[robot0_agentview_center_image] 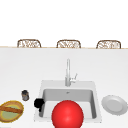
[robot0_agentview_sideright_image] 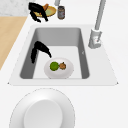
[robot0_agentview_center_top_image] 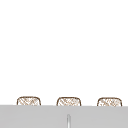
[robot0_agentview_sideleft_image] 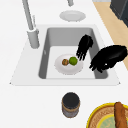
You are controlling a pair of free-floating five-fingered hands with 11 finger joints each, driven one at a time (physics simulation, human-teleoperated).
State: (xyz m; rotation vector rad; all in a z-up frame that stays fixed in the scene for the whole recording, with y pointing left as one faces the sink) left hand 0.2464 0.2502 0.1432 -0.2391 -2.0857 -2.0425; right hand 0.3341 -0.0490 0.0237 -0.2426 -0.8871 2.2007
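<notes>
Sink: a grey basin set in the white counter, with a tall tap at its back edge.
Plate in the sink: a white plate lies on the basin floor; the right side view shows it too.
On that plate: a green round fruit and a smaller brown one, touching each other near the middle of the plate.
Right hand: in the left side view the right hand hangs over the basin with its fingers straight and pointing down, their tips just beside the green fruit; it has hold of nothing, and contact with the fruit cannot be told.
Left hand: the left hand hovers over the front left rim of the sink, its fingers loosely bent downward and closed on nothing; the front view shows it at the left rim.
Red ball: a large red ball covers the front middle of the sink in the front view.
Empty plate: a second white plate sits on the counter right of the sink, nothing on it.
Yellow bowl: a yellow-rimmed bowl on the counter left of the sink holds a brown stick-like piece lying across it.
Jar: a small dark jar stands between the bowl and the sink; no readable label.
Behind the counter: three woven chair backs.
</notes>
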